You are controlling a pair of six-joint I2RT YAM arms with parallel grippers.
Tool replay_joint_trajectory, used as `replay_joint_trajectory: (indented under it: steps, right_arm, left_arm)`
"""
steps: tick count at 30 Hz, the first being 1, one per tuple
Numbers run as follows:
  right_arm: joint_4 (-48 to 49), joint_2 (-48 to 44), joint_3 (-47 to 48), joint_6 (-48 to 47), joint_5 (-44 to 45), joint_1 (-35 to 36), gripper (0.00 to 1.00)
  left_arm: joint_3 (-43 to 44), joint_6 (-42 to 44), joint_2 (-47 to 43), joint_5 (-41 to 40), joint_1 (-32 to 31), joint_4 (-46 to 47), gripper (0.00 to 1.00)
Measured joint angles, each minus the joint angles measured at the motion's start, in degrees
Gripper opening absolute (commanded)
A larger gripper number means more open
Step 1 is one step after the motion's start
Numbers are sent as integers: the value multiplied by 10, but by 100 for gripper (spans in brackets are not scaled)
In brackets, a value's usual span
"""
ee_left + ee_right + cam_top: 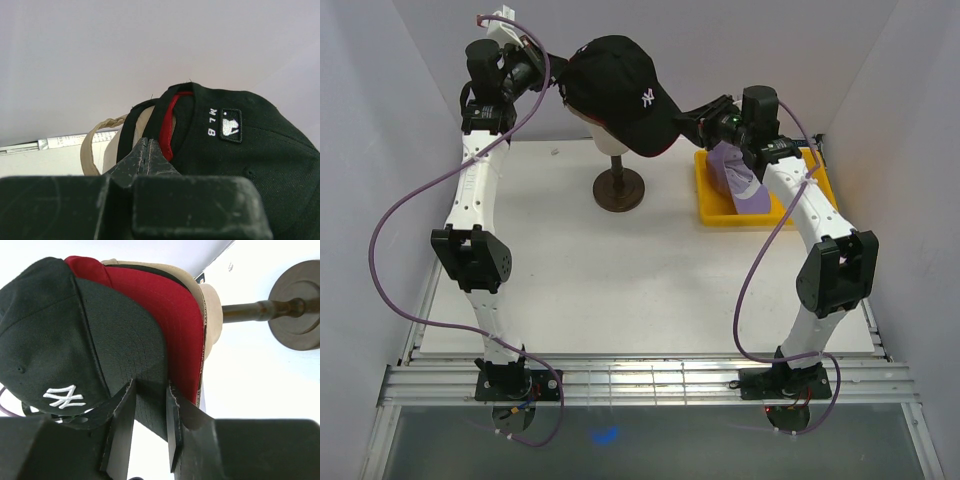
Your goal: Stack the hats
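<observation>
A black hat with a white logo sits on top of the beige mannequin head, over a red hat. The red edge shows inside the black hat's rear. My left gripper is shut at the back of the stack, its tips pinching the thin back edge of the black hat. At the front, my right gripper is open around the black brim, which runs between the spread jaws. A lavender hat lies in the yellow tray.
The mannequin head stands on a dark round stand at the back middle of the white table; its pole and base show in the right wrist view. A tan strap loops out behind the hats. Grey walls close in on three sides.
</observation>
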Motion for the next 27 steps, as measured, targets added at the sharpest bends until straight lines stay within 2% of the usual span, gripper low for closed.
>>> replay_joint_trajectory:
  steps: [3, 8, 21, 27]
  right_arm:
    - [-21, 4, 18, -18, 7, 0, 26]
    - [-60, 19, 58, -51, 11, 0, 38]
    - [-151, 29, 80, -142, 44, -8, 50]
    - [-175, 31, 86, -169, 53, -9, 51]
  left_arm:
    - [0, 0, 0, 1, 3, 0, 2]
    - [3, -1, 0, 5, 7, -7, 8]
    - [7, -2, 0, 17, 10, -17, 24]
    - [7, -1, 1, 16, 12, -21, 42]
